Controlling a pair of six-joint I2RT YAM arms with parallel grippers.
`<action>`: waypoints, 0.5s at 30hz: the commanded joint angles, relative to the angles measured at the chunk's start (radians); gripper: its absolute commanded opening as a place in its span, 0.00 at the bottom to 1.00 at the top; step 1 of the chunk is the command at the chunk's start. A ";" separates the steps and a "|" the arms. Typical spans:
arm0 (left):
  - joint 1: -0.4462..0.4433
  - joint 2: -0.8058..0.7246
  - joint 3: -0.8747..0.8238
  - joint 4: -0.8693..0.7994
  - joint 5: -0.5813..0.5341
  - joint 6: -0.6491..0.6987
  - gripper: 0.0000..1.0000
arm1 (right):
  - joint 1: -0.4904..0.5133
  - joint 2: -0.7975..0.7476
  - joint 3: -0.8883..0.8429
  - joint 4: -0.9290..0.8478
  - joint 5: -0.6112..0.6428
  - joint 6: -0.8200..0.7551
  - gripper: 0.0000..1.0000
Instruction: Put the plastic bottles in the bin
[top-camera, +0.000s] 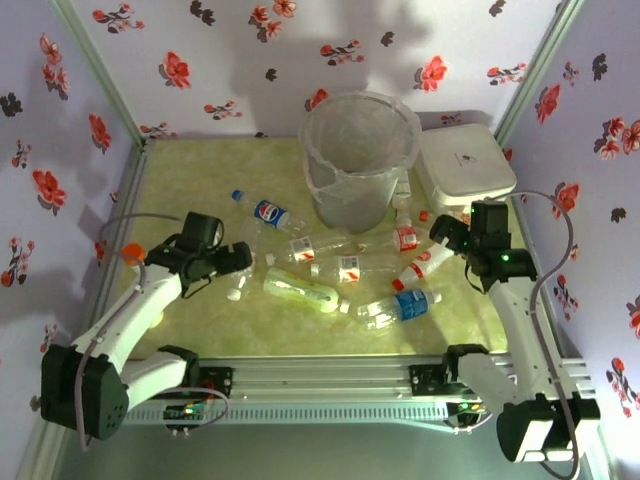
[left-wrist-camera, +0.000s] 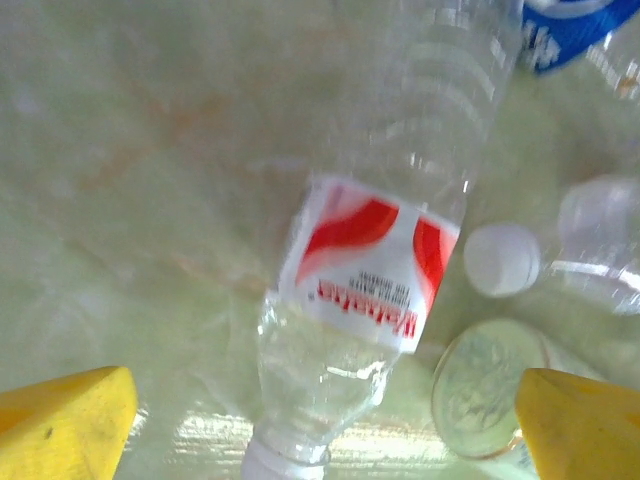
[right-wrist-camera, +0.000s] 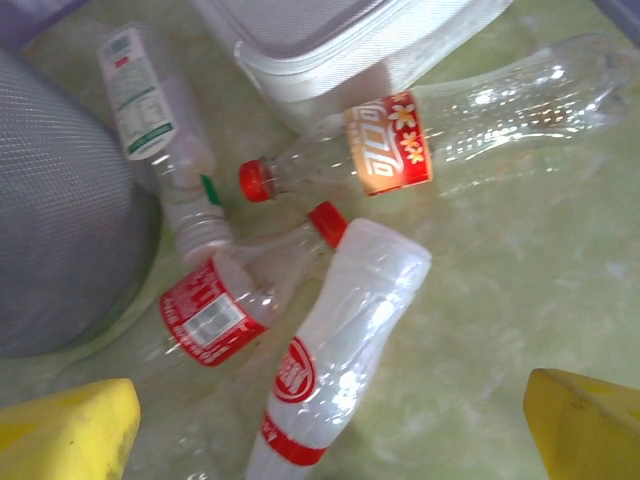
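Left pincer (left-wrist-camera: 325, 430) agape, low over red-white bottle (left-wrist-camera: 368, 262)

Flowered walls (top-camera: 200, 60), green marbled tabletop (top-camera: 190, 175)

white lidded box (top-camera: 465, 165): back right | orange-capped bottle (top-camera: 131, 252): left edge

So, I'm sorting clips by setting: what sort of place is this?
Probably a staged robot test cell: floral-print walls on a metal frame, two arms bolted to a rail, plastic bottles strewn beside a bin.
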 joint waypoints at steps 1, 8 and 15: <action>-0.021 0.023 -0.040 0.023 0.039 -0.044 1.00 | 0.006 -0.038 0.044 -0.056 -0.092 0.035 0.99; -0.020 0.162 -0.042 0.120 -0.002 -0.036 0.98 | 0.007 -0.080 0.141 -0.022 -0.289 0.071 0.99; -0.020 0.263 -0.024 0.208 0.018 -0.035 0.74 | 0.010 -0.156 0.191 0.067 -0.447 0.089 0.99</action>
